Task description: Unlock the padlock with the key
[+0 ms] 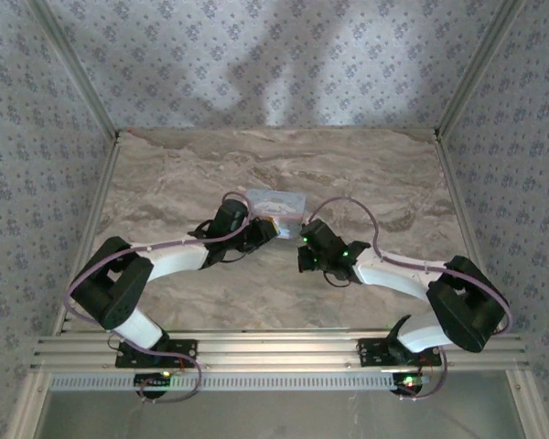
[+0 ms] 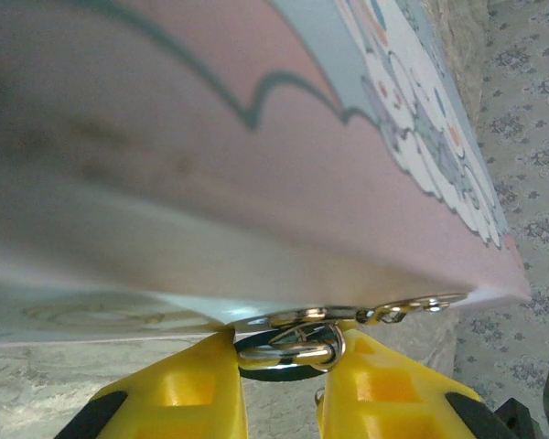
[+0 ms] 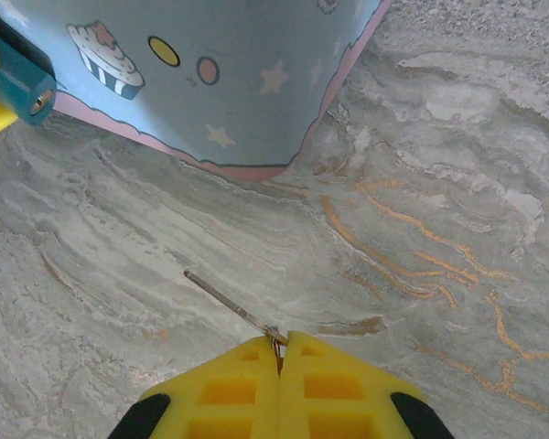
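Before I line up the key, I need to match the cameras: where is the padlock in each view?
Top external: too small to tell, at the tip of the left pincer, by the near edge of the tin.
Left wrist: the padlock sits bottom centre, between the yellow fingers.
Right wrist: the padlock, teal, is top left, beyond the key.
Shared landmark: the tin.

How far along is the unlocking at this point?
Done: the left claw grips the padlock beside the tin; the right claw is shut on the key. In hand: aiming the key, its tip apart from the keyhole. Remaining: insert, turn, free the shackle from the tin's hasp.
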You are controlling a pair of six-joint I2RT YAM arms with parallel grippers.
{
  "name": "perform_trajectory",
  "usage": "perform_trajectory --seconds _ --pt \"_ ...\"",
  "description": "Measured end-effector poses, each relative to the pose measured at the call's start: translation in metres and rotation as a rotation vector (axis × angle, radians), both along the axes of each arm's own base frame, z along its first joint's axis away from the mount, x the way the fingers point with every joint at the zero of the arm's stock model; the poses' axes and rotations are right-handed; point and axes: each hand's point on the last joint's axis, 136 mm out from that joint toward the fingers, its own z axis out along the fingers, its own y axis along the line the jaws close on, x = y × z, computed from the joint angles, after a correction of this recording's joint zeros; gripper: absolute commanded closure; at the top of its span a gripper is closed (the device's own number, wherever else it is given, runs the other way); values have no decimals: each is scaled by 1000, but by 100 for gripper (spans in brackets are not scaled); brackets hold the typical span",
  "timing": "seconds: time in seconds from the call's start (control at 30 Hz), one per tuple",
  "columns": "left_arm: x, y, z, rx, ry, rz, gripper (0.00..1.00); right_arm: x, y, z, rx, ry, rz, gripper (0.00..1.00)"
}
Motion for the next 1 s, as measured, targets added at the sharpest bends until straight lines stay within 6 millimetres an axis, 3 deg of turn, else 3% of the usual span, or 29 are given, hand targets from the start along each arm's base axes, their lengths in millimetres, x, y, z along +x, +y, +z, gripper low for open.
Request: perform_trajectory --seconds 0.67,1.0 --pt "2 -1 3 -17 4 15 89 -4 -17 -6 -72 -12 -47 100" --pt "1 -4 4 -22 4 10 89 -6 -16 -5 -82 -25 -46 100"
